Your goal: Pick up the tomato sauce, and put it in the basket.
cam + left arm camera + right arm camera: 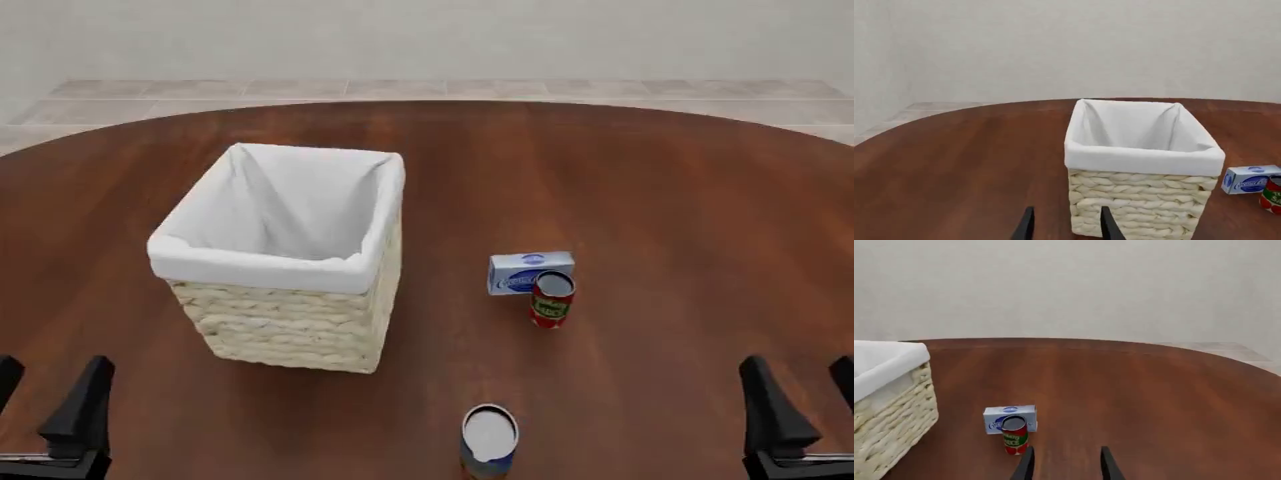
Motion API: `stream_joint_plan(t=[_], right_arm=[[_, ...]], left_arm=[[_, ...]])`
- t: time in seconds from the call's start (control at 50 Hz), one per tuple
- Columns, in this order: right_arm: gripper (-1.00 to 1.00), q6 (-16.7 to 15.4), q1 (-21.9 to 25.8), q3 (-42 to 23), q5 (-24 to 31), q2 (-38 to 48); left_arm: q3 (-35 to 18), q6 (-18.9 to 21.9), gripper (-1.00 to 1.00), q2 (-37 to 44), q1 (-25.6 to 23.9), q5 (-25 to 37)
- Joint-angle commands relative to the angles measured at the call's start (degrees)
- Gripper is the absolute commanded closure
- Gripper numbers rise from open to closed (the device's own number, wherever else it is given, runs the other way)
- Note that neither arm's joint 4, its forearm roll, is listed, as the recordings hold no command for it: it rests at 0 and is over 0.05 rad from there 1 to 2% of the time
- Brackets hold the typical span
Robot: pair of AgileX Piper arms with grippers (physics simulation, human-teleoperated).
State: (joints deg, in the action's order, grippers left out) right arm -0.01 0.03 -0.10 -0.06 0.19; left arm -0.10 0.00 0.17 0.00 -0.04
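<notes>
We are seeing the tomato sauce (pixel 551 298) standing upright on the table (pixel 667 200), just in front of a blue-and-white box (pixel 529 271), well right of the basket (pixel 283 257). Its red label is showing green and yellow marks under a silvery top. Both the left gripper (pixel 1066 225) and right gripper (pixel 1065 463) are holding their fingers apart, gripping nothing.

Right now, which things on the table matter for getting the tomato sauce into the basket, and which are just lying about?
For the job:
tomato sauce, upright on the table
basket, nothing seen inside

Lying about:
blue-and-white box, just behind the tomato sauce
larger can, near edge

Both grippers open, holding nothing.
</notes>
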Motion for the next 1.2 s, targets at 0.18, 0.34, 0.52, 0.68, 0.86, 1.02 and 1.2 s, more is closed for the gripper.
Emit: stream_joint_plan(t=[0.18, 0.34, 0.52, 0.68, 0.86, 1.02, 1.2], right_arm=[[-1.00, -1.1, 0.9, -0.2, -0.9, 1.8], [-1.00, -1.4, 1.4, -0.1, -3.7, 5.7], [-1.00, -1.2, 3.5, -2.0, -12.9, 18.5], [-1.00, -1.0, 7.3, -4.6, -18.1, 27.9], [-1.00, 0.7, 11.3, -10.5, -19.4, 38.0], [-1.00, 1.8, 14.7, -15.4, -17.3, 42.7], [-1.00, 0.6, 18.3, -19.5, -15.4, 49.0]], left_arm=[[-0.1, 0.0, -1.00, 0.3, 0.0, -0.1], [-0.1, 0.0, -1.00, 0.3, 0.0, -0.1], [-0.1, 0.0, -1.00, 0.3, 0.0, -0.1], [-0.1, 0.0, -1.00, 0.3, 0.0, -0.1], [-0.1, 0.0, -1.00, 0.3, 0.0, -0.1], [-0.1, 0.0, -1.00, 0.3, 0.0, -0.1], [-0.1, 0.0, -1.00, 0.3, 0.0, -0.1]])
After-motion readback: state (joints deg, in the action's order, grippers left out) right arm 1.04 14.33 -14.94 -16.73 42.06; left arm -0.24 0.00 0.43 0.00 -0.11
